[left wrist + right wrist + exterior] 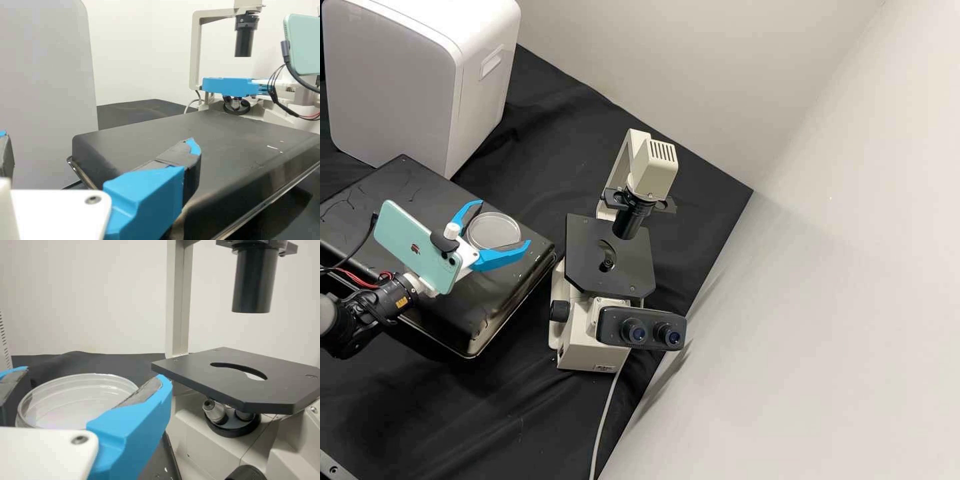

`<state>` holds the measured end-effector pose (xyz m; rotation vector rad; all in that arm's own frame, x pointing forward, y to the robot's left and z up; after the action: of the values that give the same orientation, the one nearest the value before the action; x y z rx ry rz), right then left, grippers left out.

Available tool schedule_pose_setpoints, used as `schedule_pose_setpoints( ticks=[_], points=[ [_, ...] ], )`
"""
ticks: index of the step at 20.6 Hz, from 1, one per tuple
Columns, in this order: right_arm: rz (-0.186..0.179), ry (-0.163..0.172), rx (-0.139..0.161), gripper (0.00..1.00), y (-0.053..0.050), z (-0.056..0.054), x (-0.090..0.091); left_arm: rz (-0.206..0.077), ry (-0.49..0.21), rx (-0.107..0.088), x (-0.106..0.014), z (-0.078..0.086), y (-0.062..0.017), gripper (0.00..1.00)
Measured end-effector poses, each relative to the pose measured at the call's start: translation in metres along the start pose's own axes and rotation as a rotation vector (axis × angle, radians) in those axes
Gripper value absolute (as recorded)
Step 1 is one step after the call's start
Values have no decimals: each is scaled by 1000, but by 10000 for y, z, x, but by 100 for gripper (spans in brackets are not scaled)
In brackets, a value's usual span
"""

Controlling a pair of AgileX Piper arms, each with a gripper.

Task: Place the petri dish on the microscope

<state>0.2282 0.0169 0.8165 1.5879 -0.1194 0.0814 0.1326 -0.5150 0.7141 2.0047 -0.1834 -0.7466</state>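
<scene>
1. The petri dish point(75, 400) sits between the right gripper's point(87, 380) blue fingers, which press its rim from both sides.
2. Just beyond those jaws is the microscope's stage point(250, 377), apart from the dish.
3. The left gripper point(97, 142) is spread wide over a black case point(240, 145).

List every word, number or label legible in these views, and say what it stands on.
No text is legible.
Small dark print on the microscope base: too small to read.
Yellow marking on the right arm's wrist: too small to read.
</scene>
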Motion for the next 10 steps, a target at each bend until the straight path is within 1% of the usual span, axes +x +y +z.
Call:
schedule_pose_setpoints(
  ticks=[3,6,8,9,10],
  points=[
    [1,-14,-7,0,8,44,36,0,0,0,0,0,0,100],
    [19,-35,-9,0,38,99,140,0,0,0,0,0,0,100],
    [43,-50,-6,0,88,150,224,0,0,-1,0,2,-1,100],
    [48,-55,-8,0,103,167,239,-1,-2,-1,-1,4,-1,100],
    [56,-52,-6,0,132,176,264,-2,-6,-1,-2,12,-4,100]
  ],
)
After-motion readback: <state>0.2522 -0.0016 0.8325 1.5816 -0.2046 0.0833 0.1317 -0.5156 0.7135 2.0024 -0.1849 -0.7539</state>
